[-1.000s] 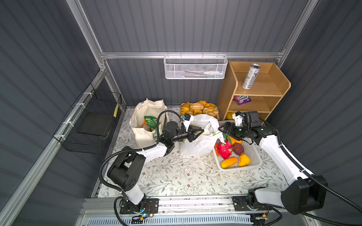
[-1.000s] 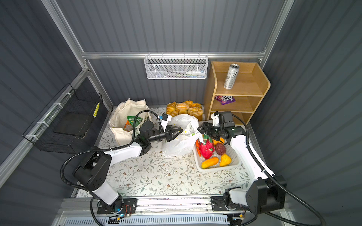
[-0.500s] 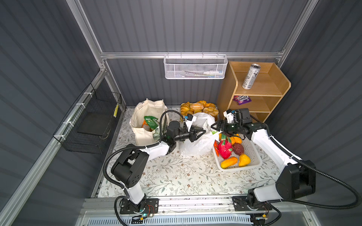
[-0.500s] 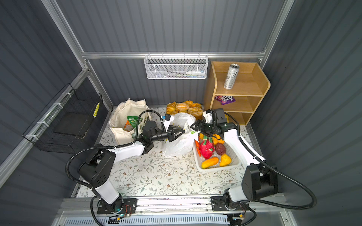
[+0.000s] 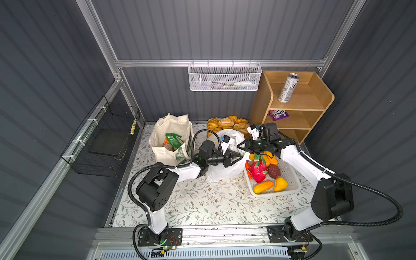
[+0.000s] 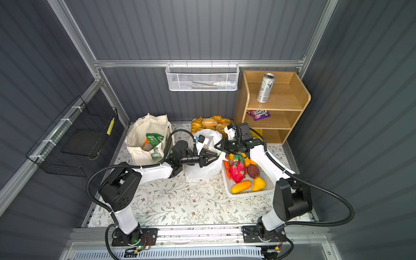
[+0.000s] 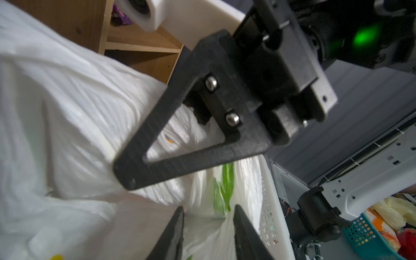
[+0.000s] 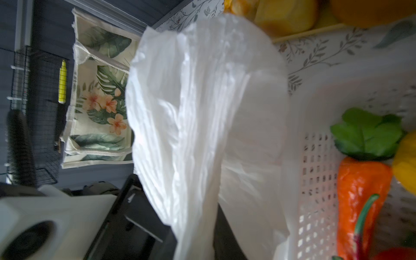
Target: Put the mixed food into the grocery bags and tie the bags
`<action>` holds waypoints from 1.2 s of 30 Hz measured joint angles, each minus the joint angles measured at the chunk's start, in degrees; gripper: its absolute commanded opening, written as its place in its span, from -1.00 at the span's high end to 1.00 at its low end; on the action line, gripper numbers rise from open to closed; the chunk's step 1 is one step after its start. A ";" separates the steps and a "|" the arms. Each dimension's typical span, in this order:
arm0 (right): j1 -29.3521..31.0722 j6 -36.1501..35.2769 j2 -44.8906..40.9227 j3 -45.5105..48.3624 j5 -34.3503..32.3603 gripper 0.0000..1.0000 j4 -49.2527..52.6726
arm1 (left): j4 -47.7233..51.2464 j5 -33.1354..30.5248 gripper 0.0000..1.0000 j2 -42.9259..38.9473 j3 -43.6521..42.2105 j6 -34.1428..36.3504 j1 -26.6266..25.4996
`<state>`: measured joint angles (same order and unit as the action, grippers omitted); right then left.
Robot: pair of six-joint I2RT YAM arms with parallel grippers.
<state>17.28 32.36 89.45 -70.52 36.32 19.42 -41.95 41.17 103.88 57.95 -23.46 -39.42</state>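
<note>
Now listed: right gripper, wide a second ago, pinched onto plastic bag handle at left gripper's one o'clock, whose fingers stand partly apart; tying under way.

A gathered strip of the white plastic bag runs across the middle of the view, close to the lens. Behind it stands the tote with its floral print. Beside the bag sits the white basket, holding an orange carrot with green leaves.
</note>
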 measured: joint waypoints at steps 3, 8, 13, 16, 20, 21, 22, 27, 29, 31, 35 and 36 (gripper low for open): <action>-0.46 0.72 0.31 0.22 3.67 0.93 -2.84 | 0.31 -0.13 0.25 -0.04 -0.63 0.92 0.02; -2.01 3.10 0.28 3.65 12.48 0.97 -11.74 | 0.31 -0.83 0.25 -0.68 -4.02 1.84 0.31; -3.08 5.81 0.31 7.39 18.99 0.96 -18.25 | -4.46 -1.92 0.20 -2.43 -9.18 -0.24 2.93; -3.30 6.67 0.28 8.33 21.38 0.86 -21.11 | -4.81 -3.15 0.16 -3.61 -9.68 -0.81 5.27; -3.32 7.78 0.17 9.99 23.89 0.38 -24.20 | -4.63 -4.22 0.11 -5.05 -8.26 -0.74 6.78; -3.32 8.04 0.07 10.38 24.30 0.26 -24.65 | -4.63 -4.24 0.11 -5.05 -7.54 -0.74 6.78; -3.32 8.20 -0.07 10.78 24.70 0.19 -25.11 | -4.68 -4.28 0.11 -5.03 -6.82 -0.76 6.71; -3.43 8.52 -1.49 11.63 25.44 0.05 -25.62 | -5.53 -5.05 0.11 -4.72 -5.29 -1.07 6.71; -3.63 8.28 -2.32 11.69 25.40 0.06 -25.35 | -5.70 -5.44 0.12 -4.24 -5.18 -1.18 6.71; -3.87 7.89 -2.78 11.69 25.35 0.12 -25.16 | -5.66 -5.84 0.14 -3.82 -5.09 -1.18 6.71; -4.07 7.10 -2.71 11.69 24.96 0.16 -24.04 | -5.62 -5.97 0.17 -3.52 -4.66 -1.16 6.49; -4.09 7.08 -2.60 11.69 24.96 0.17 -24.04 | -5.57 -5.64 0.18 -3.32 -4.33 -1.16 6.45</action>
<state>13.19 39.44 86.85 -58.83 61.28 -4.62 -47.53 35.53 100.55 53.63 -24.62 -32.97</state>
